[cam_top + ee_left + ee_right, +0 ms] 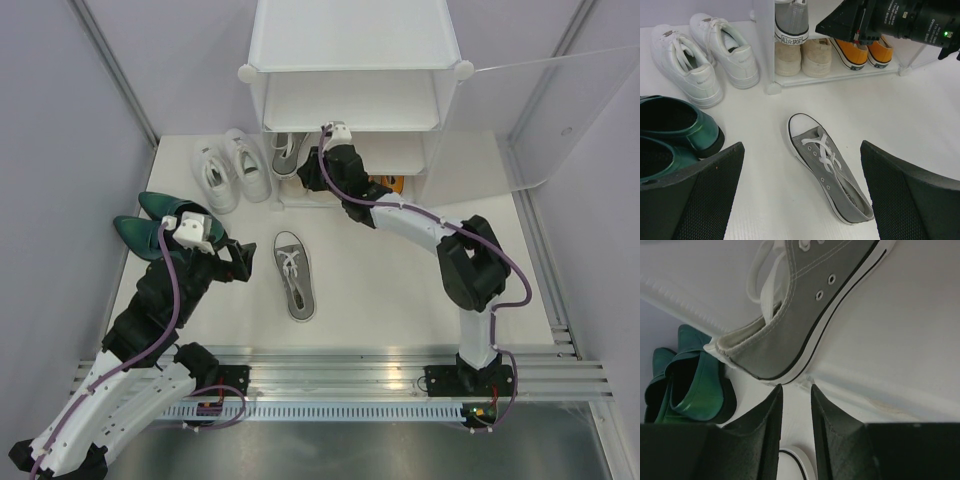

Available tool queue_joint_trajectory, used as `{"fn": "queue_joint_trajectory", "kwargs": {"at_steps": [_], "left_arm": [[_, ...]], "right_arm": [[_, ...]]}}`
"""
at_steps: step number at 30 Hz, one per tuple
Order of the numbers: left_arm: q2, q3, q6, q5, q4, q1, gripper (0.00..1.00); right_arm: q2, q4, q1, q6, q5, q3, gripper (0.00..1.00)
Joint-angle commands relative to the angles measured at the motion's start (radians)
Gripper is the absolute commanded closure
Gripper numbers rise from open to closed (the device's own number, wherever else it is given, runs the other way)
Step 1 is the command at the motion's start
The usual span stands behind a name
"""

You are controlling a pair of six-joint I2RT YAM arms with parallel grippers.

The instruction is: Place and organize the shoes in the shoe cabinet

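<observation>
One grey shoe [791,20] sat shelved just beyond the barely open, empty right tool [796,386]. The wide-open left tool [801,146] likely needed to grasp its mate [827,172].

Bright, even, diffuse light except in the dim right wrist view; shadows soft and short; mild sheen on green shoes [690,132]; dark foreground along bottom of both wrist views out of focus; overhead view sharp.

top: overhead from behind, far | left wrist: low, facing shoe cabinet [763,42] | right wrist: close | shared: green shoes [140,237]
</observation>
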Motion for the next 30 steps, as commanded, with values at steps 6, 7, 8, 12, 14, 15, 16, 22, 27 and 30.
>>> {"fn": "queue_joint_trajectory", "kwargs": {"at_steps": [6,7,8,12,14,15,16,22,27,30], "left_arm": [[0.008,0.008,0.016,0.02,0.039,-0.002,0.0],[0.009,0.008,0.016,0.019,0.041,-0.002,0.0],[0.008,0.006,0.016,0.017,0.039,-0.002,0.0],[0.011,0.005,0.02,0.016,0.041,-0.002,0.0],[0.012,0.005,0.018,0.016,0.039,-0.002,0.0],[0.011,0.006,0.02,0.016,0.039,-0.002,0.0],[0.014,0.005,0.018,0.019,0.039,-0.002,0.01],[0.014,0.005,0.018,0.025,0.039,-0.002,0.0],[0.017,0.008,0.018,0.028,0.041,-0.002,0.01],[0.018,0.008,0.018,0.03,0.041,-0.002,0.01]], "right_arm": [[-0.026,0.1,0.063,0.023,-0.084,-0.065,0.61],[-0.016,0.101,0.069,0.023,-0.089,-0.047,0.6],[-0.006,0.1,0.073,0.026,-0.09,-0.037,0.57],[0.047,0.103,0.078,0.058,-0.064,0.022,0.54],[0.063,0.104,0.08,0.069,-0.052,0.041,0.53],[0.076,0.103,0.078,0.082,-0.04,0.056,0.53],[0.084,0.097,0.078,0.09,-0.011,0.067,0.53],[0.13,0.037,0.069,0.131,0.084,0.141,0.52],[0.133,0.014,0.04,0.176,0.137,0.156,0.52],[0.123,-0.002,0.024,0.2,0.16,0.15,0.53]]}}
